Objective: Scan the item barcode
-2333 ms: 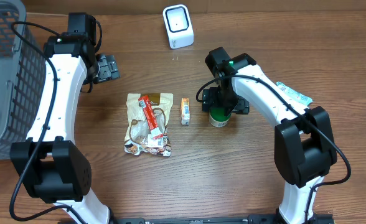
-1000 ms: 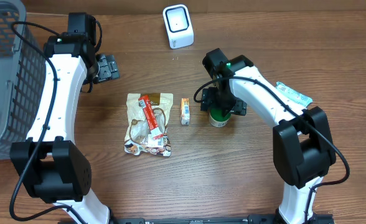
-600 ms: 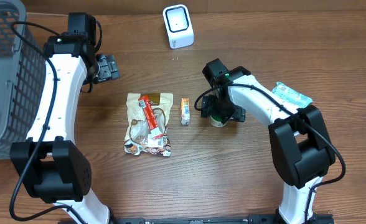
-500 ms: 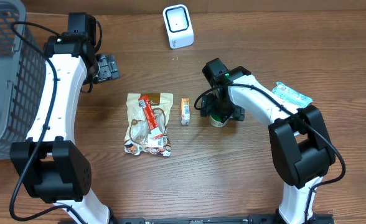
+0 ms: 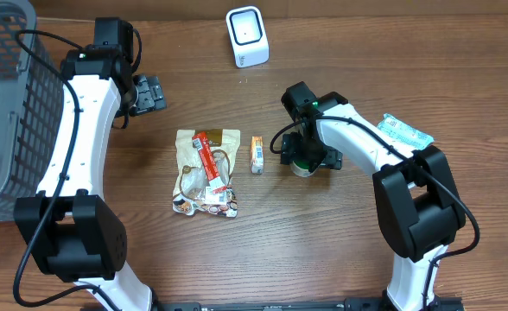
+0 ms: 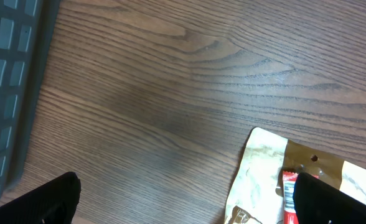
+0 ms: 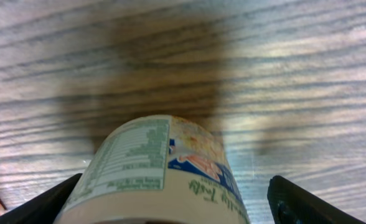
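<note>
The right gripper stands low over the table with its jaws spread wide, and the cup sits between them; in the right wrist view one dark finger lies right at the cup's side, while the other finger stands clear of it with bare wood showing in the gap, so the hand brackets the cup without clamping it; the cup's printed label, with a nutrition panel, faces the wrist camera; no barcode can be made out there. Just beside this hand, toward the other arm, lies a small orange box; past that box lies a flat snack pouch; the white scanner stands well apart from the hand, at the far edge of the table; a blue packet lies behind the arm's forearm. The left gripper hangs fully open and holds nothing; the pouch's corner shows near one of its fingers; the wire basket stands on its outer side.
</note>
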Available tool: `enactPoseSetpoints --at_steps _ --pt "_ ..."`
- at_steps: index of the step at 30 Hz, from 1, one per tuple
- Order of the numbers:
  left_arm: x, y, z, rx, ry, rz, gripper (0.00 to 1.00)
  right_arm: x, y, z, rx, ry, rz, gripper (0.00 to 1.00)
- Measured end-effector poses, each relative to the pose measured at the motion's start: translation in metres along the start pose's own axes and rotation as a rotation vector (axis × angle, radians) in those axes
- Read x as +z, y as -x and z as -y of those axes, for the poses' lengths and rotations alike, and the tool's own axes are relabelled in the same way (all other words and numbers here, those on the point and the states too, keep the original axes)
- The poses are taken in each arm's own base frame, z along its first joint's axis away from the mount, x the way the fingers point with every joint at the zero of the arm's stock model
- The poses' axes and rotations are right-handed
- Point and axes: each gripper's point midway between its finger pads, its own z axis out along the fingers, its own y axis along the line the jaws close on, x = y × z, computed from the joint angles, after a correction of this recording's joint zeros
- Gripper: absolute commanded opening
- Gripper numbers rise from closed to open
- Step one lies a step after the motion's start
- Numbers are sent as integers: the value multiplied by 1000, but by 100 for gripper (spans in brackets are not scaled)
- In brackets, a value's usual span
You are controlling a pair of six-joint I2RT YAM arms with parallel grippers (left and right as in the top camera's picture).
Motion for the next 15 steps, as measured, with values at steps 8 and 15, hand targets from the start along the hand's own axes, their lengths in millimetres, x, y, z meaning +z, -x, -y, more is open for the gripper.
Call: enactPoseSetpoints --at_steps 8,15 --pt "0 0 0 0 0 0 100 -5 5 -1 -4 0 13 100" --pt "0 0 0 0 0 1 100 -5 5 0 -3 -4 16 97"
